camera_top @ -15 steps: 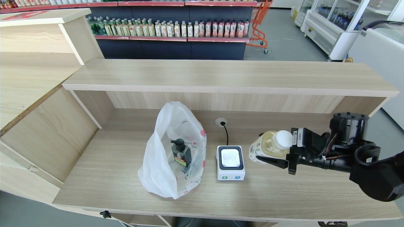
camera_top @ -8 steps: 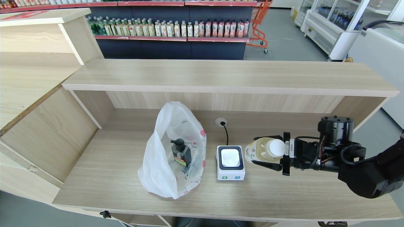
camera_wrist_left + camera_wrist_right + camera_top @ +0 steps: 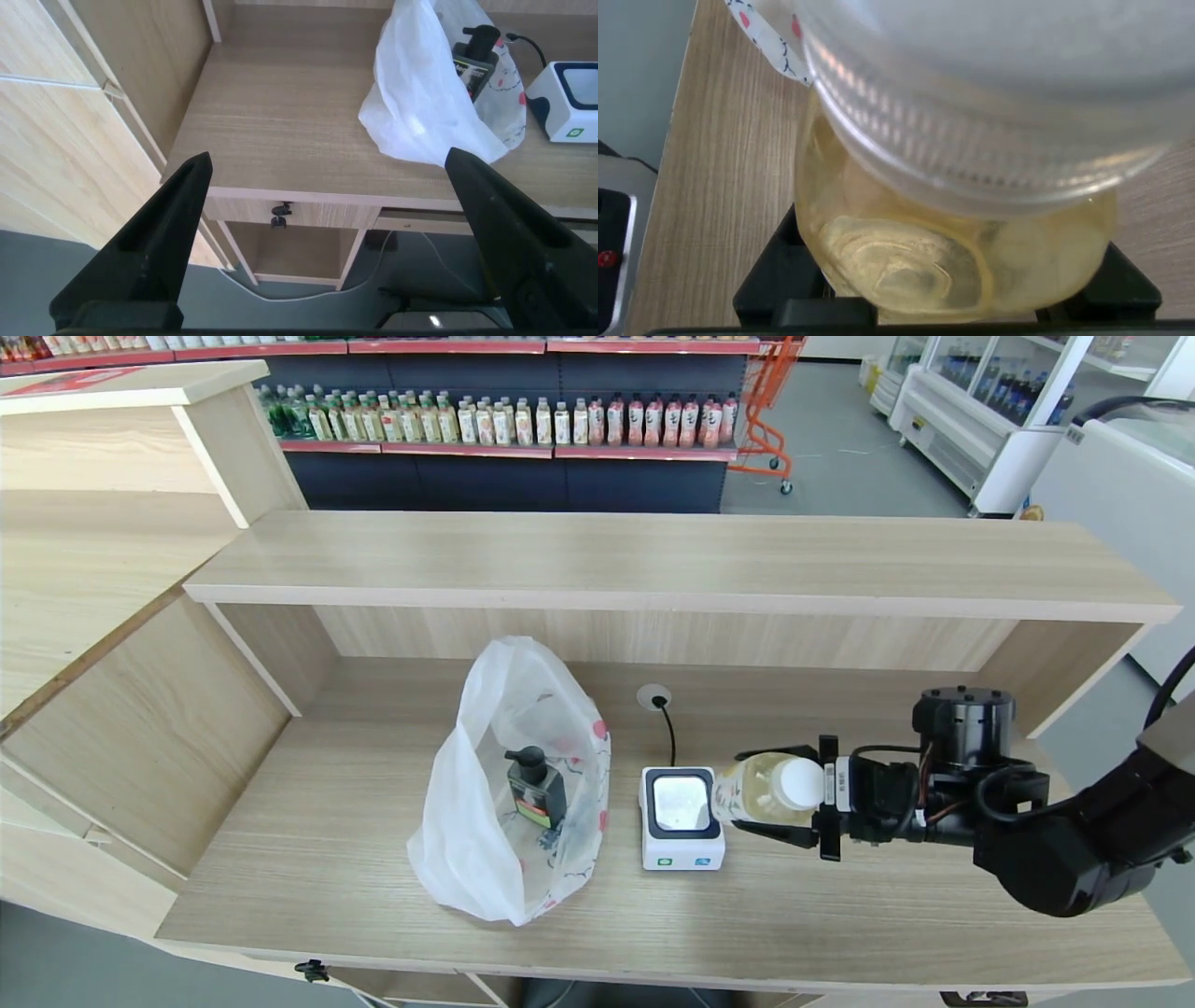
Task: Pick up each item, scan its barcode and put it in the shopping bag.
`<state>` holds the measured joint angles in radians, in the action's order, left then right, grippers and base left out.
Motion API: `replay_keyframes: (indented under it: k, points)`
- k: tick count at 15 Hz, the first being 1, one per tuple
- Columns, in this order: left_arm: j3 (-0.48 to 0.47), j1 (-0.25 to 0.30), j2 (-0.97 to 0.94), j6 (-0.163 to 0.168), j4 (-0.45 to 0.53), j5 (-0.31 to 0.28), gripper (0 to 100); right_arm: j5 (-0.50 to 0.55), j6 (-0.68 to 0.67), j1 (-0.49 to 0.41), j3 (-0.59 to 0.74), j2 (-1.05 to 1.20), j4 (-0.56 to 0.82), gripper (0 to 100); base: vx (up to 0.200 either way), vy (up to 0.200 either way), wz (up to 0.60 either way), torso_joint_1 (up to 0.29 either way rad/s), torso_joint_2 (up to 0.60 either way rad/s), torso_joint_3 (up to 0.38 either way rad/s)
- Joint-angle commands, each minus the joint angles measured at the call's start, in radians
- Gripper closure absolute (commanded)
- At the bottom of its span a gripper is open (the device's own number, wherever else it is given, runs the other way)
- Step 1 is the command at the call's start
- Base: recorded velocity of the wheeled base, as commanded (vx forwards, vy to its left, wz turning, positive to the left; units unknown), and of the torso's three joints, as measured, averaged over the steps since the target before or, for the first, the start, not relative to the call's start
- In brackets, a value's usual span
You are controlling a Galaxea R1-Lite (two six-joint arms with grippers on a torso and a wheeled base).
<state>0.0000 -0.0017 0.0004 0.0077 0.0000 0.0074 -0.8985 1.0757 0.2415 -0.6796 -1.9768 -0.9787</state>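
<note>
At the near edge of the counter (image 3: 373, 887), my left gripper (image 3: 327, 159) hangs off the front left corner with its 2 fingers (image 3: 149, 261) spread wide and nothing between them. Farther in on the right, my right gripper (image 3: 758, 791) is clamped on a clear bottle (image 3: 747, 795) of pale yellow drink. It holds the bottle sideways above the counter, white cap toward the wrist. From the head camera, the bottle's base overlaps the right edge of the white scanner (image 3: 681, 817). Left of the scanner stands 1 open white shopping bag (image 3: 467, 840) with a dark pump bottle (image 3: 536, 791) upright inside. Behind the scanner, its black cable (image 3: 669, 733) runs to a hole in the counter. Beyond the counter stands a shelf of drinks (image 3: 504, 422).
</note>
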Motion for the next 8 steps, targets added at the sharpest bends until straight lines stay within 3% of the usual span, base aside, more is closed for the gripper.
replay_keyframes:
  k: [1,8]
  points:
    - [0.0,0.0,0.0,0.0,0.0,0.0,0,-0.002,0.0,0.001,-0.02,-0.013,-0.001,100,0.0,0.0,0.0,0.0,0.0,0.0]
    - [0.0,0.0,0.0,0.0,0.0,0.0,0,-0.026,-0.002,0.001,-0.046,-0.045,-0.012,100,0.0,0.0,0.0,0.0,0.0,0.0]
